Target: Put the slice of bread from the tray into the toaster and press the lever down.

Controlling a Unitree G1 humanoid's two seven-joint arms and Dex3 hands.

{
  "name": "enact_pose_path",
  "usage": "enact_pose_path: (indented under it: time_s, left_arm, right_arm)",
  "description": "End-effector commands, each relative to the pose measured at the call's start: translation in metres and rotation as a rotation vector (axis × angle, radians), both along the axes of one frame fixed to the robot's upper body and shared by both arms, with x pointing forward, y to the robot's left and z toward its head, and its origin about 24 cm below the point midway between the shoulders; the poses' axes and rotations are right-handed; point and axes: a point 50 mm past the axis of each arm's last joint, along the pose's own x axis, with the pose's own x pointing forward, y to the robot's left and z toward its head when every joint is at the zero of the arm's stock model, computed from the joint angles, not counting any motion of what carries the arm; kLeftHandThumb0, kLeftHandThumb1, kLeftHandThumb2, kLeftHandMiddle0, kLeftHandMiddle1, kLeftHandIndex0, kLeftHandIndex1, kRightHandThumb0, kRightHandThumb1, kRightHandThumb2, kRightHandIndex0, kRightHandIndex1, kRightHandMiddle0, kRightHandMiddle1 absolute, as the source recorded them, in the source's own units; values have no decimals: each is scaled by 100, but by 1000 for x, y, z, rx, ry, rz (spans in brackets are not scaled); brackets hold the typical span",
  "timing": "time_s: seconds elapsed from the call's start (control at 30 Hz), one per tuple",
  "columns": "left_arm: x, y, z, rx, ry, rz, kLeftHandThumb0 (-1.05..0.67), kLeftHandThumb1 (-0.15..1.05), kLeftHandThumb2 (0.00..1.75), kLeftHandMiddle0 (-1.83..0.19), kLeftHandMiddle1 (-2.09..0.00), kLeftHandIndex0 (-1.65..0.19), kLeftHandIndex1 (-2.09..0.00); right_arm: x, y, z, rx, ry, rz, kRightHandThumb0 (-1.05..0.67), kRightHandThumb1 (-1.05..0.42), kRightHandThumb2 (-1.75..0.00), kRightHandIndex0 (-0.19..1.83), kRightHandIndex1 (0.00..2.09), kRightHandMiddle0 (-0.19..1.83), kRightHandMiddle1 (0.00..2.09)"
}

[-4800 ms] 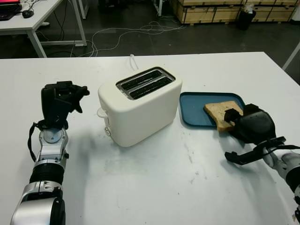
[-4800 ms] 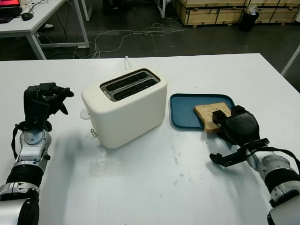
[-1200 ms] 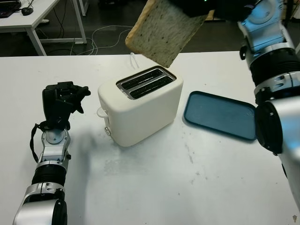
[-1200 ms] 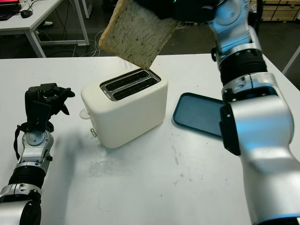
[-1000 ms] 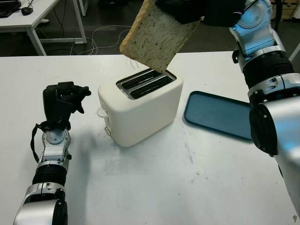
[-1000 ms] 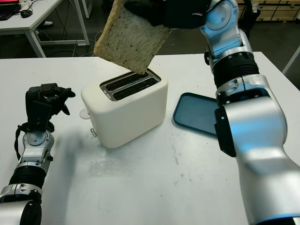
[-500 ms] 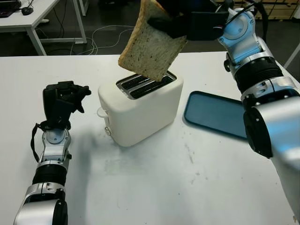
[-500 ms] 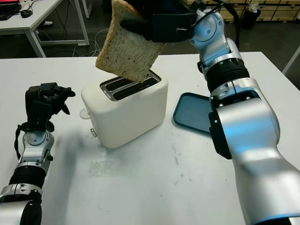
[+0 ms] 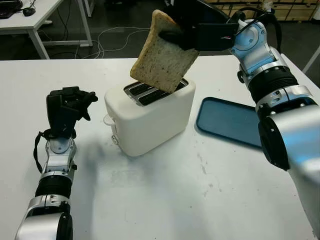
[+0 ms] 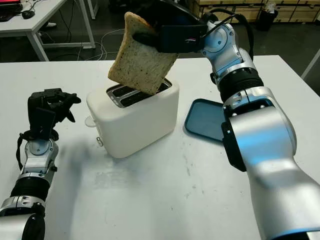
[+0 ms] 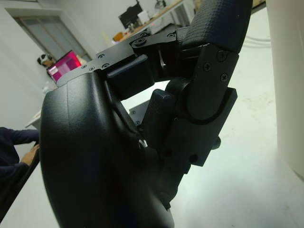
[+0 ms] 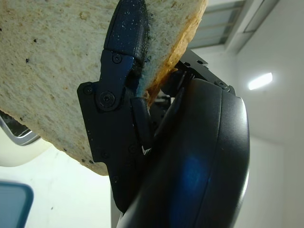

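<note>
My right hand (image 9: 182, 30) is shut on the slice of bread (image 9: 162, 55) and holds it tilted just above the white toaster (image 9: 150, 112). The slice's lower corner hangs over the toaster's slots (image 9: 150, 91), near the rear one. In the right wrist view a black finger (image 12: 121, 57) presses against the speckled bread (image 12: 47, 66). The toaster's lever (image 9: 109, 120) sticks out of its left end. The blue tray (image 9: 230, 122) lies bare to the right of the toaster. My left hand (image 9: 67, 107) is held above the table left of the toaster, fingers curled.
The white table (image 9: 165, 200) stretches wide in front of the toaster. A white cable (image 9: 142, 65) runs off behind the toaster. Beyond the table's far edge are a dark floor with cables and another table (image 9: 35, 20).
My right hand has lifted the bread off the blue tray and carried it to just above the toaster. The left hand has not moved.
</note>
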Motion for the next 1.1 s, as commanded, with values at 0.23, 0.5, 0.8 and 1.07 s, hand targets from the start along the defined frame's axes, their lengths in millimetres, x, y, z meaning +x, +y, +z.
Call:
enact_pose_path:
  time_s: [0.23,0.5,0.8,1.07]
  left_arm:
    - [0,-1,-1,-16,3,-3,-105,92,14,-157,-127,-157,-64]
    - [-1,-1,-1,-2,4,-1,-105,92,15,-157,-126,-157,-64]
    - [0,-1,-1,-8,6,1,-105,92,14,-157,-126,-157,-65]
    - [-1,-2,-1,3,5,3,-105,92,15,-157,-126,-157,-64]
  right_arm:
    - [3,-3,-17,-21,50,-45,-53,-92,-48,110,175,85,175]
    - [3,-7,-23,-59,50,-43,-51,-92,-50,110,175,87,175]
    - [3,-10,-19,-28,35,-50,-53,-92,-52,114,175,90,175]
    - [2,-3,6,118,-72,-64,-55,-92,-55,110,175,87,175]
